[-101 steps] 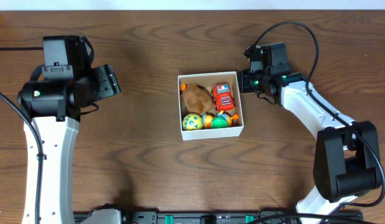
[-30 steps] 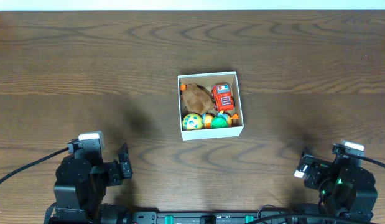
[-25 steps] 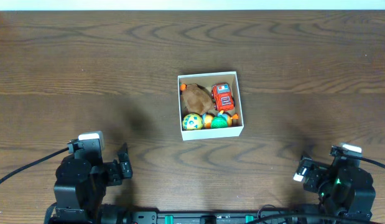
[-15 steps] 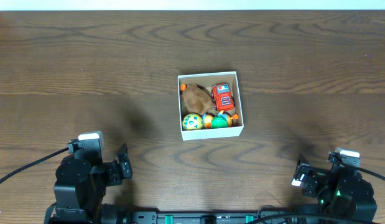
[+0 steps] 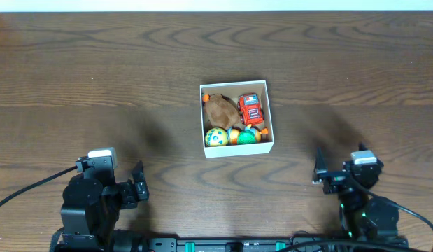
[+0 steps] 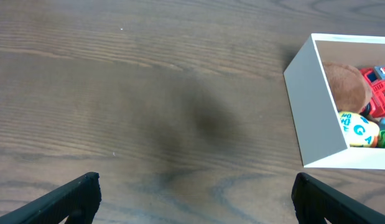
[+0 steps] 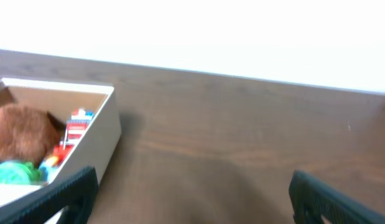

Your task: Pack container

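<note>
Container (image 5: 238, 149) holds brown plush (image 5: 219, 110), red truck (image 5: 250, 108), yellow ball (image 5: 216, 136), green ball (image 5: 246, 138).

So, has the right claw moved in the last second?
Yes. The right claw has swung closer to the container, which sits where it was.

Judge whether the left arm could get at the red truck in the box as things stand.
Probably yes: the container is open-topped, the red truck lies uncovered, nothing stands between, and the left claw is open, though well back from it.
</note>
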